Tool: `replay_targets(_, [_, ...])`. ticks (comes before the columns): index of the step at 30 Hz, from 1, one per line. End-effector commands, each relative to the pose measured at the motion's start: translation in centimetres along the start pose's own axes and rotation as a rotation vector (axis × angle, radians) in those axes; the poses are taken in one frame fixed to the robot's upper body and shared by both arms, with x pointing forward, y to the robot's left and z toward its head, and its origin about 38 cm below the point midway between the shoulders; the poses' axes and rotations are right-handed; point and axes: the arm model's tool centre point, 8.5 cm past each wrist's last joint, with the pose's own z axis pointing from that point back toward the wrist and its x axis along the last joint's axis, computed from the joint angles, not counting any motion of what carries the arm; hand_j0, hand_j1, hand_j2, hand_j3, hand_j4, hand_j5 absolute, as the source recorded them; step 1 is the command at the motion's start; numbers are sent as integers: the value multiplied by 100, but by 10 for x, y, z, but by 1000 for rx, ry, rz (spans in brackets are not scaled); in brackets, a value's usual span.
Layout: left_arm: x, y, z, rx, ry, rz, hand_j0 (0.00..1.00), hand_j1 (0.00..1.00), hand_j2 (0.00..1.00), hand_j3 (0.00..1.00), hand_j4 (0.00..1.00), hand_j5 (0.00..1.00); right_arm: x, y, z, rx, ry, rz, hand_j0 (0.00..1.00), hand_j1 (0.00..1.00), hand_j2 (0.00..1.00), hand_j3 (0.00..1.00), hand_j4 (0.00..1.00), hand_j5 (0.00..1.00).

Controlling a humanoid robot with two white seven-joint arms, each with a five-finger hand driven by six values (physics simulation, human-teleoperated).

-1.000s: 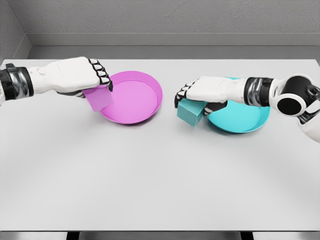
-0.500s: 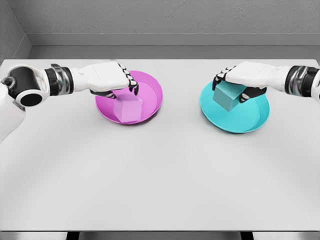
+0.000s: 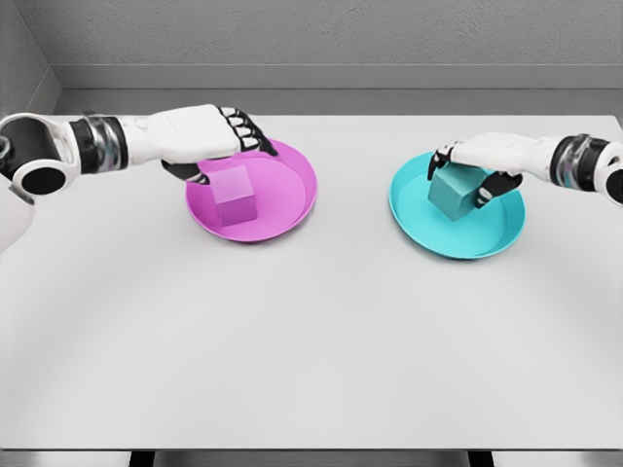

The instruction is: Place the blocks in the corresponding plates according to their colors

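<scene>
Reaching in from the left edge, the left arm runs nearly level across the table [image 3: 311, 341], its forearm pointing toward the pink plate [image 3: 292, 185]. The left hand [image 3: 200, 136] hovers over the plate's near-left rim, palm turned down, with the black-jointed fingers [image 3: 248, 131] stretched out and fanned over the dish rather than curled. They hold nothing. The thumb hangs down just left of the pink block [image 3: 235, 196], close to its upper corner; whether it actually touches the block I cannot tell. The block itself sits inside the pink plate, on the left half of the dish, flat on its base.

On the other side, the right arm enters from the right edge, also stretched out low and almost horizontal, wrist cuff showing just before the picture's border. The right hand [image 3: 482, 161] lies over the teal block [image 3: 456, 196], fingers draped across the block's top and back, thumb down along its right face, so the hand is wrapped around it in a grasp. The block is within the teal plate [image 3: 428, 229], toward the far side of the bowl; whether it rests on the dish or hangs just above it I cannot make out. The two plates stand well apart on the grey tabletop.
</scene>
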Motion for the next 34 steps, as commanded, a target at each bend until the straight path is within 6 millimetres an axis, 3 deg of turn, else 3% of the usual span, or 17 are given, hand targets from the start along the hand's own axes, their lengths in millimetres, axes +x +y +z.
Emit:
replay_targets(1, [-7,4,27,18,11,25,100,100,100,100,100,100,-4,5,-3,12,7,-14,43,43,43,43,43,43])
replay_targets(4, [-12,7,70,11,31,29,100,100,100,100,100,100,-10,7,-2,17,25,-28,44,44,44,44,44,44])
replay_targets(7, [-14,3,78,7,37,48,100,100,100,100,100,100,-14,9,-5,20,32,-41,45,45,45,45,45,45])
replay_targets(9, [-17,-6,91,1,48,89,100,100,100,100,100,100,-14,9,-10,19,63,-74,100,100,100,100,100,100])
replay_targets(14, [-19,-30,104,-15,60,176,100,100,100,100,100,100,-13,8,-11,17,61,-73,100,100,100,100,100,100])
replay_targets(18, [-26,-30,112,-2,85,191,100,100,100,100,100,100,-12,6,-9,12,58,-67,100,100,100,100,100,100])
replay_targets(22, [-29,-37,115,-16,99,203,100,100,100,100,100,100,-8,-13,1,-34,46,-37,100,100,100,100,100,100])
replay_targets(28, [-30,-48,121,-35,111,226,100,100,100,100,100,100,-9,-38,42,-107,67,29,100,100,100,100,100,100])
replay_targets(34, [-31,-49,122,-36,114,228,100,100,100,100,100,100,11,-53,68,-143,41,117,100,100,100,100,100,100])
